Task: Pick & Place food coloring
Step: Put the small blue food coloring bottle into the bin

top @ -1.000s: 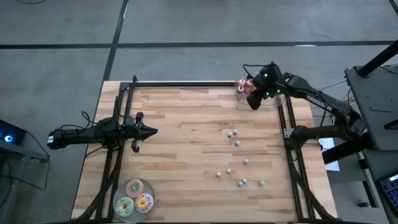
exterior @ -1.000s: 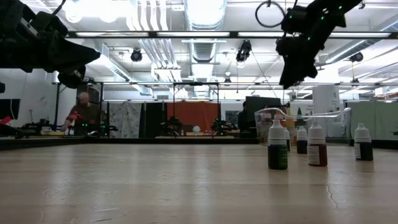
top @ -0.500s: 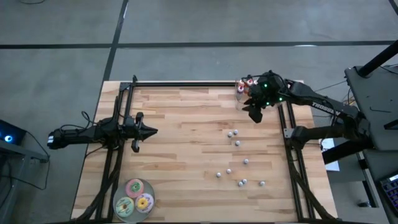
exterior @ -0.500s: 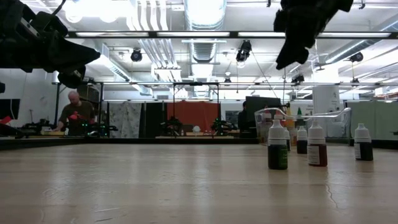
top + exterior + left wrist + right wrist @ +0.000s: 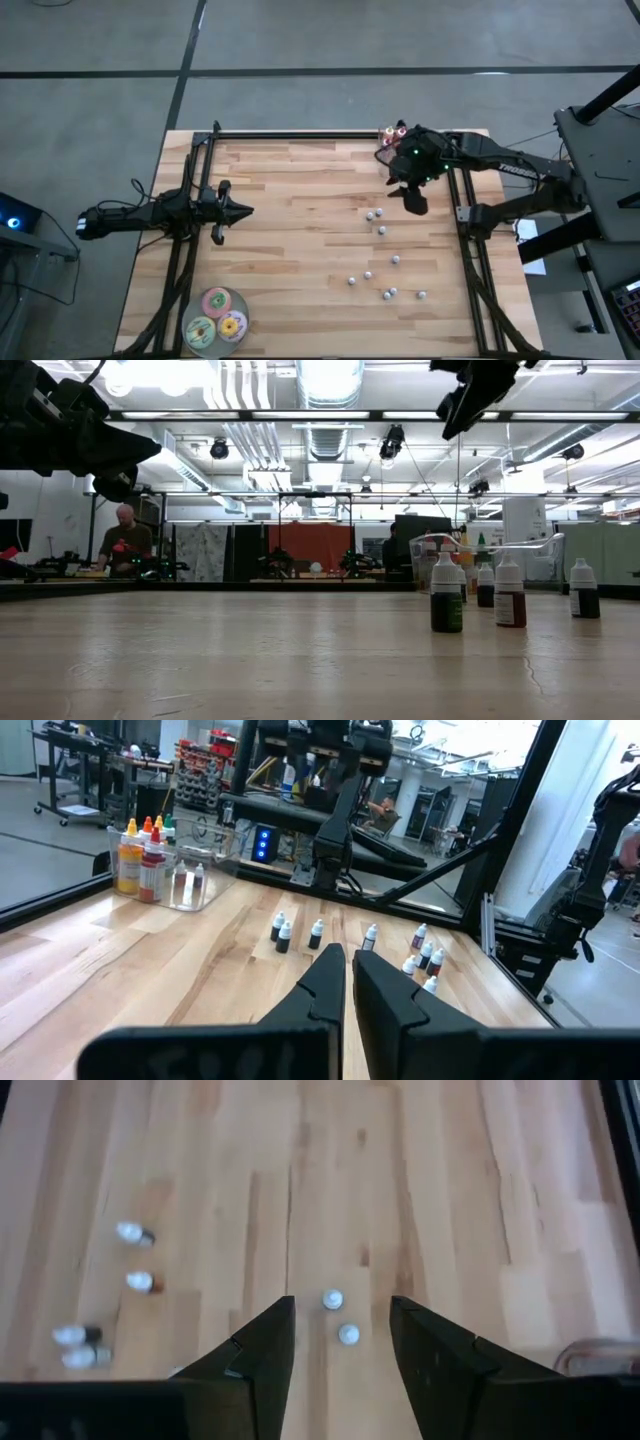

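Note:
Several tiny food coloring bottles with pale caps stand upright on their bases, scattered over the right half of the wooden table. The low view shows them upright. My right gripper hangs open high above the farthest two bottles, which show between its fingers far below; it touches nothing. In the low view it sits at the top edge. My left gripper waits shut and level at the table's left side, pointing right, also seen in its own wrist view.
A clear container holding larger dropper bottles stands at the far right corner. A grey plate with pink, green and yellow discs lies near the front left. Black frame rails run along both table sides. A person works in the room behind.
My right gripper has left the clear container at the far right corner and swung toward the near edge, over the scattered bottles. It has risen and rolled about its own axis on the way. The bottles stand where they were.

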### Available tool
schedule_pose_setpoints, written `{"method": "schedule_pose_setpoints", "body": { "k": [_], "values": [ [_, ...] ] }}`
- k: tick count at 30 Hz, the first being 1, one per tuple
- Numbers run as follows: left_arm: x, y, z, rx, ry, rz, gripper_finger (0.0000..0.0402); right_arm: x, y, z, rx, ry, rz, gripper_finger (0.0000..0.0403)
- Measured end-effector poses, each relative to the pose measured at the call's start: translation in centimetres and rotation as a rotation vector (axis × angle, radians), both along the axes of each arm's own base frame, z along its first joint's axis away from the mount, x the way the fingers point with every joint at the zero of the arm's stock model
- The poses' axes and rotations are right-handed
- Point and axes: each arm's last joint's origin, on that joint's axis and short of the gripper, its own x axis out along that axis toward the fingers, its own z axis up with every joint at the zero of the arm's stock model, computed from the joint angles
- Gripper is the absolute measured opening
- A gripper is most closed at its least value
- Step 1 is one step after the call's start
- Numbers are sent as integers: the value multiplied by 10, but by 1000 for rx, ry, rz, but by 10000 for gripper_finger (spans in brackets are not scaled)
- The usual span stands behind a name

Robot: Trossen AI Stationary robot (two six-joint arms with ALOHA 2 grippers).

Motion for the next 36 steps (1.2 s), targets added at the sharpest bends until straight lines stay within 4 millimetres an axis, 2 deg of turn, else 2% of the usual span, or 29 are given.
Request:
{"method": "schedule_pose_setpoints", "body": {
  "k": [8,13,19,24,33,36],
  "values": [
    [0,0,0,0,0,0,0,12,6,-2,-162,42,215,155],
    [0,0,0,0,0,-1,0,20,2,-5,-288,86,248,159],
    [0,0,0,0,1,-1,0,31,0,-14,-287,133,242,164],
    [0,0,0,0,0,-1,0,41,-2,-21,-175,160,69,160],
    [0,0,0,0,0,-1,0,47,-4,-29,158,206,-499,157],
    [0,0,0,0,0,-1,0,47,-4,-30,227,207,-619,160]
  ]
}}
